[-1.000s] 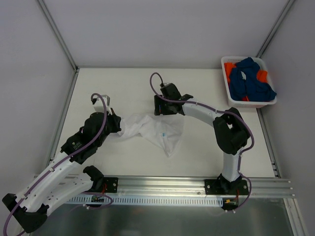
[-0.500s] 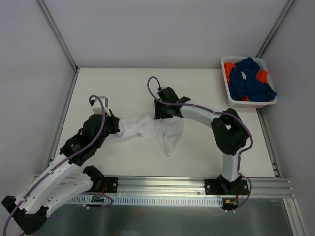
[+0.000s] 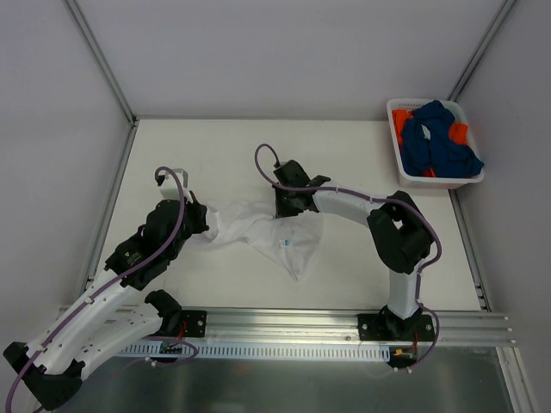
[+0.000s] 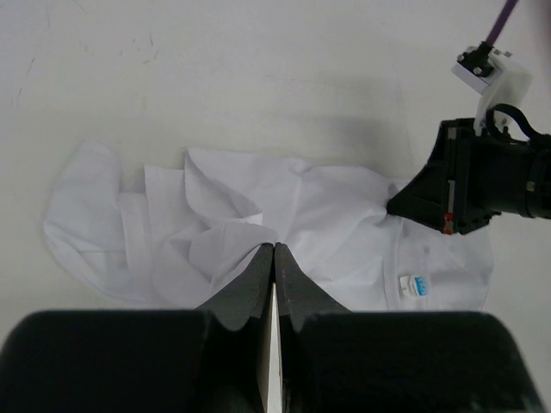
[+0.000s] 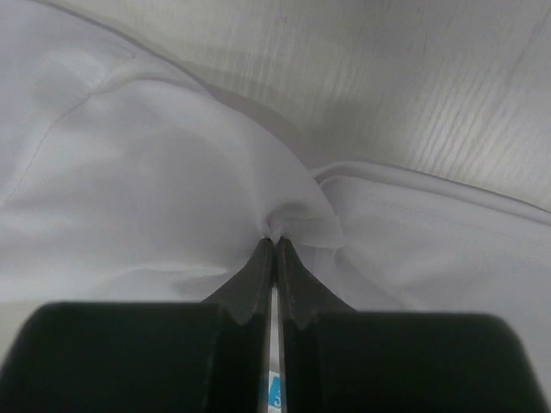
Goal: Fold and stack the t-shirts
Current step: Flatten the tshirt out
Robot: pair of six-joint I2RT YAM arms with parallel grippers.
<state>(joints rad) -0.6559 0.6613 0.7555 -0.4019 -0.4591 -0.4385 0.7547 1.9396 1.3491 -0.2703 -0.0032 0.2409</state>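
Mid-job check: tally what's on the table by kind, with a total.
White t-shirt: 1
White basket: 1
Heap of blue and orange cloth in basket: 1, shirts uncountable
Grippers: 2, left gripper and right gripper, both pinching the t-shirt
Total: 5

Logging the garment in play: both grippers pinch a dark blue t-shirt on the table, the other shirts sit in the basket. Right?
Not quite: the pinched t-shirt is white, not dark blue, as the top external view shows. The left gripper and right gripper do both pinch it, and the other shirts sit in the basket.
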